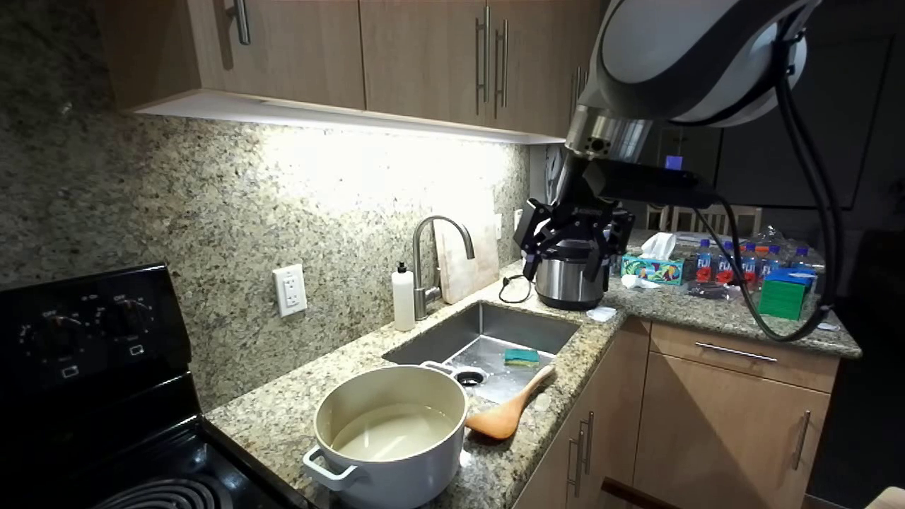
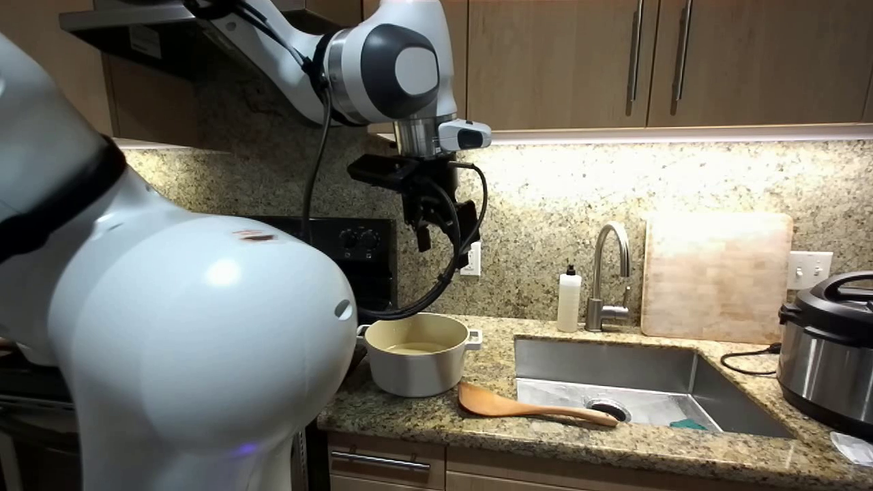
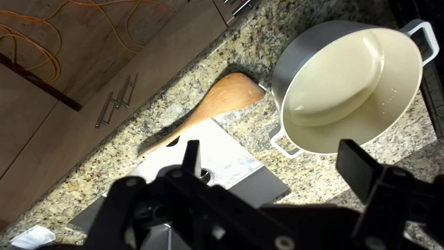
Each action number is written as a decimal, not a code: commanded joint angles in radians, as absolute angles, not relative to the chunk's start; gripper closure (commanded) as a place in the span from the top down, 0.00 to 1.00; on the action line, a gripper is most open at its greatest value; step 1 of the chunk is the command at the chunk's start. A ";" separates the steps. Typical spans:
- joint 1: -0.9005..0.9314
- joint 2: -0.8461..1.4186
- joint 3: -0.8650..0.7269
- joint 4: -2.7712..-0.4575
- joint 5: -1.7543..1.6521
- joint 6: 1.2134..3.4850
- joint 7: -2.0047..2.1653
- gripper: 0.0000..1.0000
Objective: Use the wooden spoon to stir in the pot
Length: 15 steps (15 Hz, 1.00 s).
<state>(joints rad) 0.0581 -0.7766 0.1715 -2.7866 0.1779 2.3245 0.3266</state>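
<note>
"What's the tool (image 3: 270, 156) doing over there?"

"It's hanging well above the counter (image 1: 283, 403), its blocky black fingers (image 3: 357, 170) standing wide apart with a clear gap between them."

"And the wooden spoon (image 3: 222, 97), where is that lying?"

"On the speckled granite, just beside the pot (image 1: 403, 477). Its broad, paddle-like bowl is pointing at the pot's side, and its slim handle is running along the front edge of the sink (image 2: 600, 361). The orange-brown wood is showing a fine grain."

"The pot is looking smooth and round to me, with squarish loop handles sticking out on two sides."

"Its cream-coloured interior is catching the light, and clear liquid (image 1: 396, 431) is glinting in the bottom."

"The sink's steel is gleaming too."

"Yes, straight-walled, with a green sponge (image 1: 521, 357) resting on its floor. Behind it, an arched metal faucet (image 2: 597, 273) is standing between a white bottle (image 2: 569, 303) and a pale wooden board (image 2: 716, 273) that is leaning on the stone wall (image 2: 518, 225)."

"And that shiny cooker (image 2: 832, 368)?"

"It's bulging round beside the sink, wearing a black lid."
</note>
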 commanded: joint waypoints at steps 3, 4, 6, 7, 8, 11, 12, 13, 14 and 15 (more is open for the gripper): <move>0.094 -0.741 0.184 -2.755 0.177 2.325 0.302 1.00; 0.100 -0.727 0.181 -2.750 0.179 2.328 0.298 1.00; 0.095 -0.696 0.176 -2.738 0.176 2.339 0.299 1.00; 0.091 -0.680 0.169 -2.730 0.176 2.341 0.298 1.00; 0.081 -0.667 0.169 -2.724 0.171 2.348 0.305 1.00; 0.036 -0.632 0.165 -2.701 0.146 2.377 0.329 1.00; 0.020 -0.622 0.158 -2.692 0.141 2.387 0.333 1.00; 0.002 -0.613 0.149 -2.680 0.138 2.396 0.336 1.00; -0.025 -0.608 0.144 -2.670 0.128 2.413 0.345 1.00; -0.043 -0.598 0.134 -2.656 0.124 2.417 0.347 1.00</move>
